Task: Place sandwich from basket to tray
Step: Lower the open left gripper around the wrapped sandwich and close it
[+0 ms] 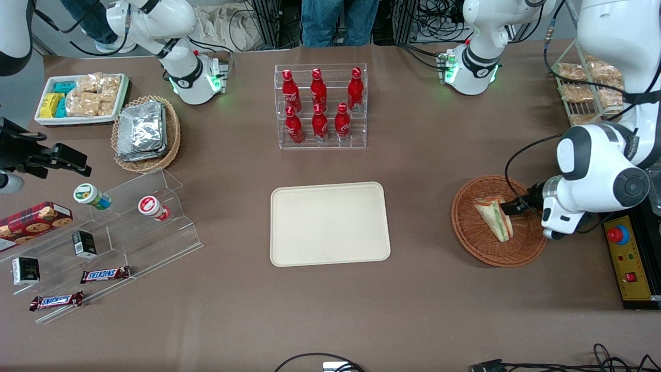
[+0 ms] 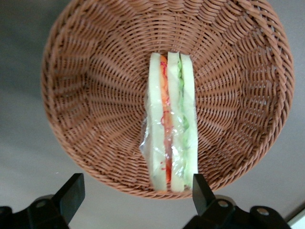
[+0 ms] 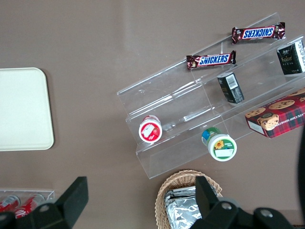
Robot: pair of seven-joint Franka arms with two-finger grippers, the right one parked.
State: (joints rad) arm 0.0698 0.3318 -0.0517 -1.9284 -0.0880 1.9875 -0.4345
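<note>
Currently, one sandwich (image 1: 494,217) lies in the brown basket (image 1: 475,243) on the surface (image 1: 413,310). The gripper (image 2: 136,193) hovers over the basket, released, fingers (image 2: 71,191) straddling the sandwich end. One tray (image 1: 329,223) lies bare, well apart from the basket.

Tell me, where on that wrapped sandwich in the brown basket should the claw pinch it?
Probably across its two flat bread faces, coming from above. The sandwich stands on edge in the basket with its filling stripes facing up, so the bread sides are exposed. The gripper hangs open over the basket, one finger well clear, so it likely needs centring first.
</note>
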